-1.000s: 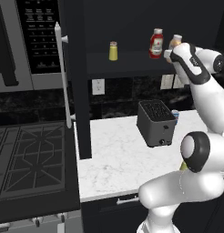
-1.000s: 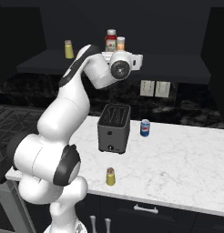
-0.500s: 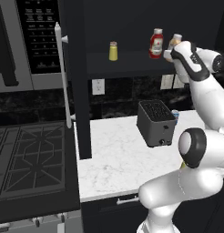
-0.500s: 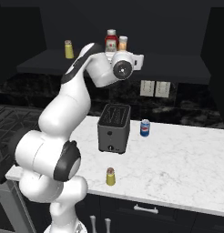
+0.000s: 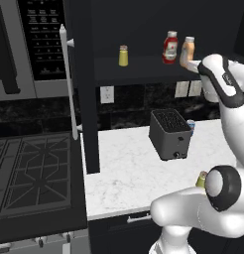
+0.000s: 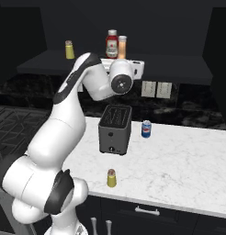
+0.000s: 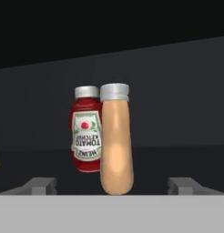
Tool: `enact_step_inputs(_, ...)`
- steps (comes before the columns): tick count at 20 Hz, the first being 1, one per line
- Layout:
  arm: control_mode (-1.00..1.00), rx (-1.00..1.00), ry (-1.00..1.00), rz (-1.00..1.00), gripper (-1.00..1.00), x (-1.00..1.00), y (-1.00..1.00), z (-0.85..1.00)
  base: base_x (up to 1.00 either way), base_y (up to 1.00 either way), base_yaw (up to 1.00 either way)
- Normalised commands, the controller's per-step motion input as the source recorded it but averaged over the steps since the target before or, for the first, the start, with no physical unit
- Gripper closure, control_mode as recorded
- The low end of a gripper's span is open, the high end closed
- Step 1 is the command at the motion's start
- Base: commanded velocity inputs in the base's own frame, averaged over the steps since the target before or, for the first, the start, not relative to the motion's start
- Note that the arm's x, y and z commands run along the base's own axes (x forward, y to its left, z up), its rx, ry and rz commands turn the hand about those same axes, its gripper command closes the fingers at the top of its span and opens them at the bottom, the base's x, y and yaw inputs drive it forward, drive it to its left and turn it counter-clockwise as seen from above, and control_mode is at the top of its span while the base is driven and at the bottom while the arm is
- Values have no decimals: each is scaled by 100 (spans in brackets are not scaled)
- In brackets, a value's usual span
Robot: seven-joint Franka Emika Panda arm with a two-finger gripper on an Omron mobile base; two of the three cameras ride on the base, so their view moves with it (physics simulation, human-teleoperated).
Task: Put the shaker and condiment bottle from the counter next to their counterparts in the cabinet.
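Spreading my claw (image 7: 112, 185) wide, I hold nothing; both fingertips (image 7: 41, 185) stand clear on either side of the condiment bottle (image 7: 116, 139). A second ago I was clamped on that bottle; I've now let go. It stands upright on the cabinet (image 5: 144, 69) shelf between my fingers, just beside the ketchup bottle (image 7: 86, 132)

The dark cabinet shelf (image 5: 144, 69) carries a small yellow grey-capped shaker (image 5: 123, 55) toward its left end, and a red ketchup bottle (image 7: 86, 129) just beside an orange-tan white-capped squeeze bottle (image 7: 116, 141) near its middle.

The white marble counter (image 6: 188, 160) bears a dark toaster (image 6: 115, 129), a blue can (image 6: 146, 129) near its back edge, and a yellow pinkish-capped shaker (image 6: 111, 178) near its front edge.
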Motion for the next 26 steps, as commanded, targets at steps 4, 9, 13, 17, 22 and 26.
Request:
enact_step_inputs(4,-100,0,-7,0,-100,-100,0,9,0,0,0)
enact_step_inputs(9,-100,0,0,0,-100,-100,0,11,0,0,0)
enact_step_inputs(13,-100,0,0,0,-100,-90,0,7,0,0,0)
enact_step_inputs(17,-100,0,8,2,-100,-73,0,1,0,0,0)
enact_step_inputs(22,-100,0,10,6,-100,-74,-7,0,0,0,0)
enact_step_inputs(26,-100,0,4,8,-100,-77,-22,-3,0,0,0)
